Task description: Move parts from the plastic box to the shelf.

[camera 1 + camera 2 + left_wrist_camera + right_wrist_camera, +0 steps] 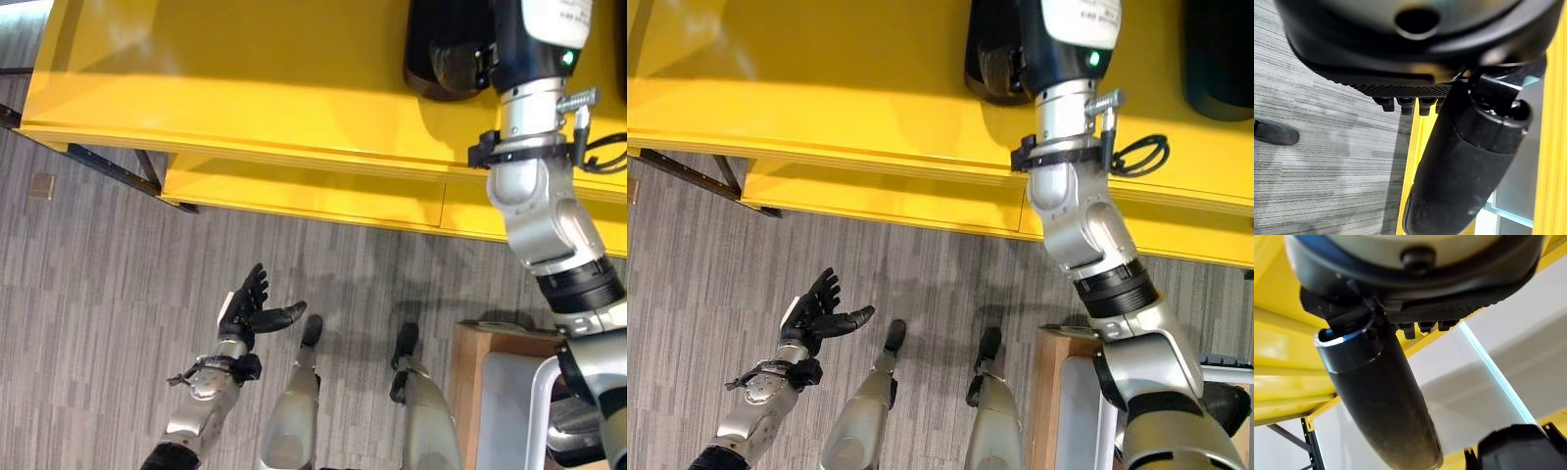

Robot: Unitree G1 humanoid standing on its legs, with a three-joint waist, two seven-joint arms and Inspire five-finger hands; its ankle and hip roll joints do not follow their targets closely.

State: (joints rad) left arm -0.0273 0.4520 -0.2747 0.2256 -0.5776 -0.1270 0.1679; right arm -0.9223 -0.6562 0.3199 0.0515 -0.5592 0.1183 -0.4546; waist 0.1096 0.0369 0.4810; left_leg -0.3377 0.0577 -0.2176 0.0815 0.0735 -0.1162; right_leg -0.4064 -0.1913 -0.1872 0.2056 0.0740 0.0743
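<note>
Yellow shelf carries a dark part beside the right hand (its fingers' grip cannot be told). Left hand hovers above the grey floor, fingers spread, empty.

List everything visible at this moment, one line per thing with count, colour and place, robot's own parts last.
shelf: one, yellow, across the top of both eye views, with a lower yellow level beneath its front edge.
parts: two showing, black and rounded, on the shelf; one by the right arm's end, the other at the right eye view's right edge.
wooden stand: one, light brown, on the floor at lower right beside the right arm.
floor: grey striped carpet, below the shelf.
left hand: dark, fingers spread and relaxed, holding nothing, well above the floor.
right hand: dark, reached over the shelf beside a black part; its fingers are not readable.
</note>
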